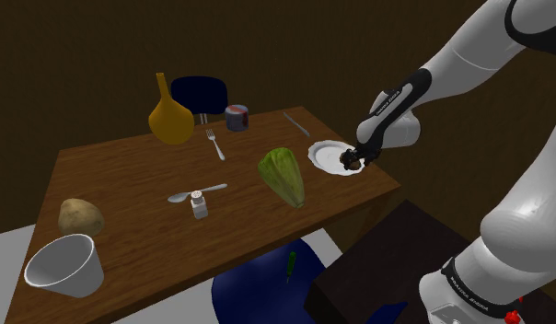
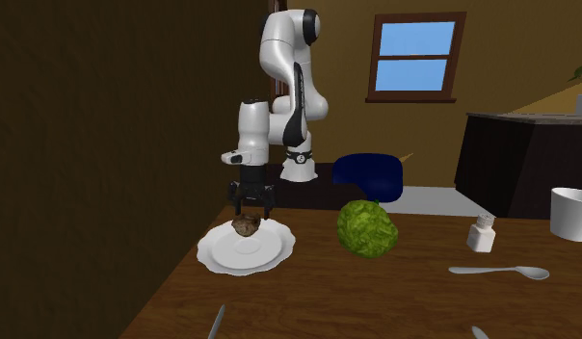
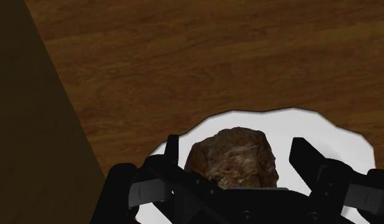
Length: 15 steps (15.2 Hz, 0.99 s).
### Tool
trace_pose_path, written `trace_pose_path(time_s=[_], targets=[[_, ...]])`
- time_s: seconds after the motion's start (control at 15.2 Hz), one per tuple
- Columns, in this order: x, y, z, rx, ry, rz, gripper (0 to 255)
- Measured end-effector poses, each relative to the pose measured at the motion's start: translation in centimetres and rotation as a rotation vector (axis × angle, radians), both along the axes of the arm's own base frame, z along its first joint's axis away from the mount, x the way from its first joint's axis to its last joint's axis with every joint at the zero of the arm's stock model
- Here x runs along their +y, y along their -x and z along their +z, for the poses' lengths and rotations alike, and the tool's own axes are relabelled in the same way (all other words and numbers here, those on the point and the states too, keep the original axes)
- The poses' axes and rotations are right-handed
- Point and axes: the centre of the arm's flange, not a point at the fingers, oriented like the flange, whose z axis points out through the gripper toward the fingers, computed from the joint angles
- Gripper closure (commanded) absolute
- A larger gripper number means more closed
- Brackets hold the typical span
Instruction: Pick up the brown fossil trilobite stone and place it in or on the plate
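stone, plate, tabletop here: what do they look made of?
Stone: rough rock with a matte finish. It is mottled brown with paler streaks and has a lumpy outline.
Plate: plain white and smooth with a scalloped rim. Probably ceramic, but the flat white leaves that open.
Table: wood, brown with visible grain swirls and a faint satin sheen.

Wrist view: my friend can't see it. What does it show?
A brown lumpy stone is between the gripper's two spread black fingers, over a white plate. The plate sits on a brown wooden table.
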Motion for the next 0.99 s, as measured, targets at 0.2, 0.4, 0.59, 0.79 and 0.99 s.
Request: trace_pose_path(time_s=[0.2,0.4,0.59,0.79,0.99], targets=[[0.0,0.0,-0.01,0.0,0.0,0.0,255],[0.0,-0.01,0.01,0.0,0.0,0.0,255],[0.0,-0.01,0.01,0.0,0.0,0.0,255],[0.0,-0.01,0.0,0.0,0.0,0.0,255],[-0.01,-0.07,0.66,0.0,0.0,0.0,255]])
